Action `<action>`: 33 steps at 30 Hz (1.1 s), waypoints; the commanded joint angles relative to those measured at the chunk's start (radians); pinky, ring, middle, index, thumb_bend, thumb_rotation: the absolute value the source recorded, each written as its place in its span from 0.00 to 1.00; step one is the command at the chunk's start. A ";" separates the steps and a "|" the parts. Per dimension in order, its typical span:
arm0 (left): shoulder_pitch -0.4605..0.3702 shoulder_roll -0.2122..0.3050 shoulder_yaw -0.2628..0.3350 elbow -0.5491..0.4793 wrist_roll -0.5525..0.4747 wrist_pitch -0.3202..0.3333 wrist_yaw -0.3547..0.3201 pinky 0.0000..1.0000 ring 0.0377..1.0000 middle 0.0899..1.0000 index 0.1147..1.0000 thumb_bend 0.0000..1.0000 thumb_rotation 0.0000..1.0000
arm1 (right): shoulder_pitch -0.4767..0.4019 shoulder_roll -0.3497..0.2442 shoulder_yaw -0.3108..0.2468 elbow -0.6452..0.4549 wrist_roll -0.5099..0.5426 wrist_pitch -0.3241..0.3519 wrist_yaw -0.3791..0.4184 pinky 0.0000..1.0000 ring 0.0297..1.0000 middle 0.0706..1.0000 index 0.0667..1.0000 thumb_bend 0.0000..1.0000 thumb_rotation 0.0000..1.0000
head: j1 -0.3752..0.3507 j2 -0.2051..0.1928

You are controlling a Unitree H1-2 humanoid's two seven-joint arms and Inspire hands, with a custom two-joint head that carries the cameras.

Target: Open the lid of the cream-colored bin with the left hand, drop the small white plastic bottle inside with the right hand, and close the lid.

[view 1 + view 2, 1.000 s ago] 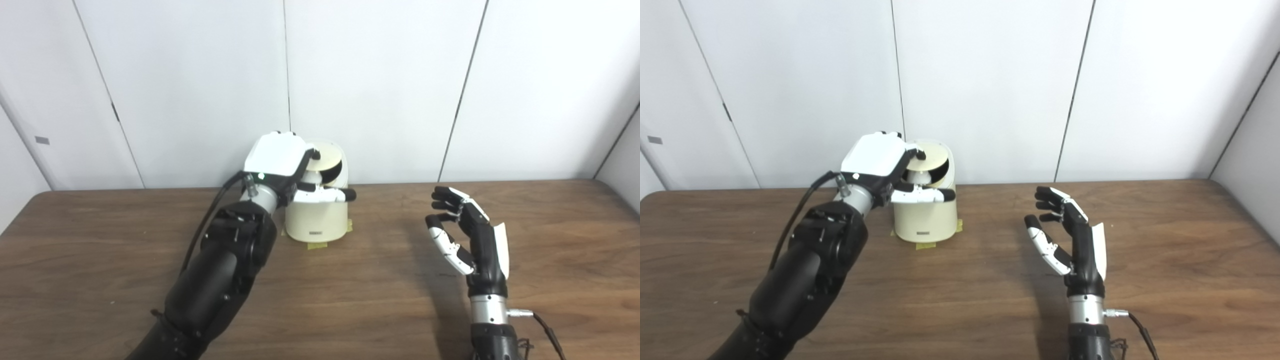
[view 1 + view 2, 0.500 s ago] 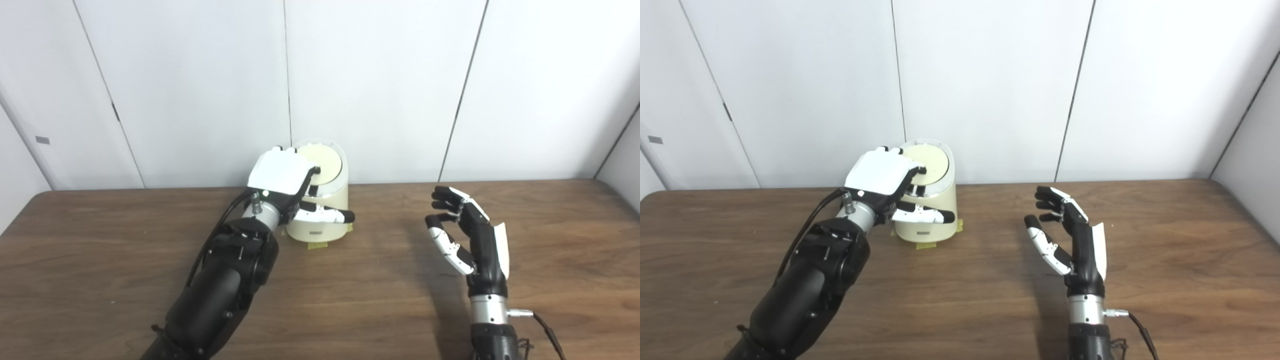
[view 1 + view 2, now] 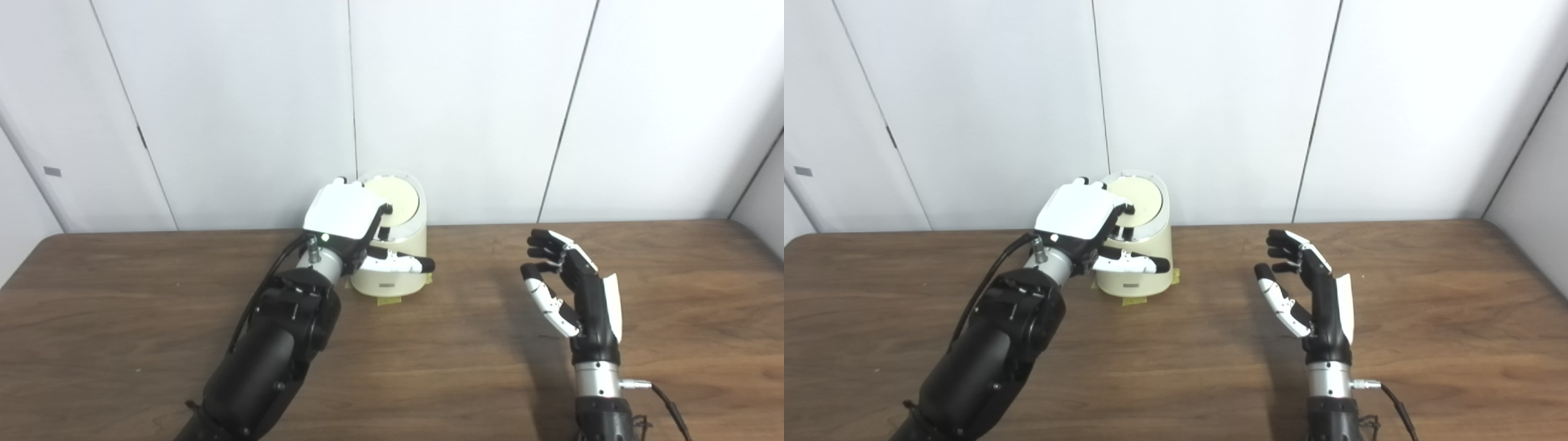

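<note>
My left hand (image 3: 349,223) rests fingers-spread on the bin (image 3: 392,269) lid (image 3: 397,199), now down. My right hand (image 3: 566,294), beside the bin, hangs released and empty. I judge the bottle already inside.

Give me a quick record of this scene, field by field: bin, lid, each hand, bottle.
bin: cream, far side of the table, yellow tape at its base
lid: down
left hand: on the bin top, fingers at the lid edge, thumb across the front
right hand: open, empty, raised apart from the bin
bottle: not in view
</note>
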 commanded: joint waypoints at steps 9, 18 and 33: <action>-0.016 0.017 -0.021 0.011 0.016 -0.029 -0.037 1.00 0.96 0.82 0.79 0.97 1.00 | 0.046 0.036 0.014 0.014 -0.010 -0.007 0.002 0.57 0.67 0.69 0.69 0.22 0.51 | -0.002 0.003; -0.001 0.031 -0.041 0.023 0.016 -0.071 -0.044 1.00 0.91 0.74 0.69 1.00 1.00 | 0.047 0.040 0.013 0.010 -0.004 -0.001 0.005 0.58 0.67 0.69 0.70 0.22 0.50 | -0.001 0.003; 0.029 -0.008 0.009 0.011 -0.022 -0.080 0.113 1.00 0.92 0.87 0.85 0.90 1.00 | 0.043 0.043 0.012 0.018 -0.004 -0.002 0.002 0.58 0.67 0.69 0.69 0.23 0.48 | -0.001 -0.001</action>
